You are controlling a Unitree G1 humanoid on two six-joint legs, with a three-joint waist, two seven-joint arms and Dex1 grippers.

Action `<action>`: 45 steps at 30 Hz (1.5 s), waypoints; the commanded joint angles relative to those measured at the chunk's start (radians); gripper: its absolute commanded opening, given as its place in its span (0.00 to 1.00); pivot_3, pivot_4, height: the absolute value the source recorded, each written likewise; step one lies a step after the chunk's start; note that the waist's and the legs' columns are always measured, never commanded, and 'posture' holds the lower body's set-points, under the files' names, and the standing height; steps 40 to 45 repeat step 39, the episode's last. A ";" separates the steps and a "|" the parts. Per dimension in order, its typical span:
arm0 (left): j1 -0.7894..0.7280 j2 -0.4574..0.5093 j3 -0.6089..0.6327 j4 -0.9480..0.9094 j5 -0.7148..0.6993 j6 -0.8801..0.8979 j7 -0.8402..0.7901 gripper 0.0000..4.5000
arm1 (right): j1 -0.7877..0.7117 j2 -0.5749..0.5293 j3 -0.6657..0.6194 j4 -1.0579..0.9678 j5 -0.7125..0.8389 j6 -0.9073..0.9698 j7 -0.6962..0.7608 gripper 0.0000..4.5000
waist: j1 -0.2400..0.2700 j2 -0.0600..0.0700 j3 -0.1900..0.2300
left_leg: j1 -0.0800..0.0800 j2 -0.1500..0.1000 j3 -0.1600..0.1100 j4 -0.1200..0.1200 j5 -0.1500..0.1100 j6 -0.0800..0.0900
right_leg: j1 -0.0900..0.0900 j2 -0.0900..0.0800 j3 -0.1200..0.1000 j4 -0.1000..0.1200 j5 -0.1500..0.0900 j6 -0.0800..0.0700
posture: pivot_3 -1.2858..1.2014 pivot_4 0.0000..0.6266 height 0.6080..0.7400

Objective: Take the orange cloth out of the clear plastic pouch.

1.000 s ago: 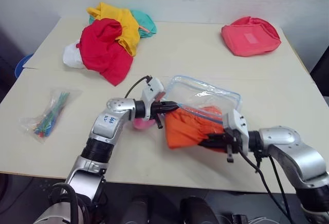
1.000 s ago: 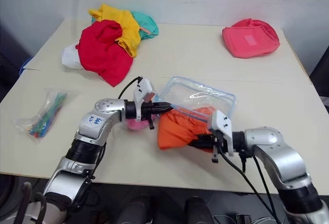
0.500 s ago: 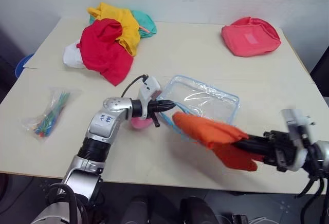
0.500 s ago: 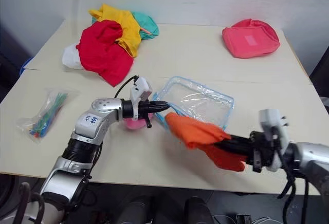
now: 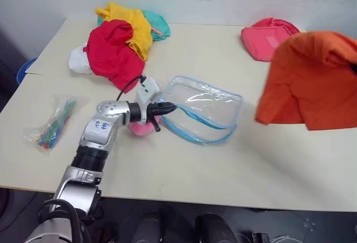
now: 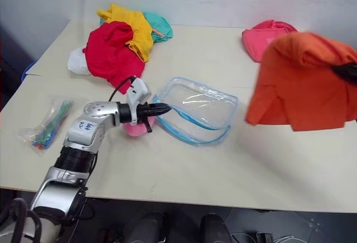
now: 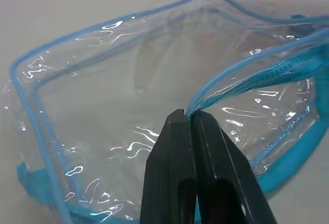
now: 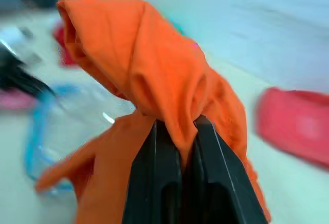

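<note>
Head view: the bright-orange soft fabric cloth hangs in the air at three o'clock, fully clear of the transparent plastic pouch with light-blue edging, which lies empty on the pale surface at centre. The left claw pinches the pouch's open rim from the nine o'clock side, with a small pink object just beside it. A red, yellow and teal heap of cloths sits at eleven o'clock, a pink-red fabric pouch at one o'clock, a small clear bag of coloured sticks at nine.

Left wrist view: the black fingers are pressed together on the pouch's blue edge.

Right wrist view: the right claw is clamped on a bunched fold of the orange cloth, the rest draping down.
</note>
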 commanded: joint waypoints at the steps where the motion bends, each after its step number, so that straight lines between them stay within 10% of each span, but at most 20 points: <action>1: 0.007 0.012 0.020 -0.026 -0.001 -0.029 -0.009 0.00 | -0.064 0.008 0.064 0.095 -0.119 -0.218 0.067 0.00 | -0.001 0.000 0.000 | 0.000 0.000 0.001 0.001 0.000 0.000 | 0.000 -0.001 0.000 0.000 0.000 0.000 | 0.52 0.24 1.00; 10: 0.042 0.016 0.005 -0.067 0.005 -0.075 -0.030 0.00 | 0.112 0.152 0.247 0.209 -0.356 -0.641 0.172 0.00 | 0.002 0.000 0.000 | 0.000 0.001 0.001 0.002 0.000 0.000 | 0.000 0.000 -0.001 0.001 0.000 0.000 | 0.52 0.24 1.00; 12: 0.056 0.021 0.007 -0.084 -0.002 -0.081 -0.043 0.00 | 0.159 0.186 0.250 0.252 -0.351 -0.632 0.168 0.14 | 0.001 0.000 0.000 | 0.000 0.000 0.001 0.002 0.000 0.000 | -0.001 -0.001 -0.001 0.002 0.000 0.000 | 0.52 0.24 1.00; 24: 0.201 0.202 0.276 -0.284 -0.366 0.111 -0.279 0.80 | 0.429 0.274 -0.038 -0.205 0.078 -0.262 0.168 0.99 | -0.006 0.001 0.000 | 0.003 0.003 0.001 0.000 0.000 0.000 | 0.003 0.001 0.001 0.000 0.000 0.000 | 0.52 0.24 1.00; 28: 0.338 0.293 0.300 -0.276 -0.261 -0.051 -0.308 0.92 | 0.415 0.280 0.047 -0.348 0.141 -0.107 0.125 1.00 | -0.003 0.001 0.000 | 0.006 0.002 0.000 0.000 0.000 -0.001 | 0.005 0.000 0.001 -0.004 0.000 0.000 | 0.52 0.24 1.00; 36: 0.680 0.356 0.369 -0.193 -0.111 -0.454 -0.330 0.92 | 0.315 0.488 0.436 -0.312 -0.231 -0.424 0.111 1.00 | 0.002 0.000 -0.001 | 0.004 0.000 -0.001 0.000 -0.001 0.000 | 0.003 -0.002 0.001 -0.005 0.000 0.000 | 0.52 0.24 1.00; 45: 0.764 0.334 0.413 -0.227 -0.108 -0.500 -0.275 0.92 | 0.299 0.547 0.457 -0.283 -0.263 -0.469 0.063 1.00 | 0.001 0.000 -0.001 | 0.004 0.000 -0.002 0.000 -0.002 0.001 | 0.003 -0.004 0.001 -0.004 0.000 0.000 | 0.52 0.24 1.00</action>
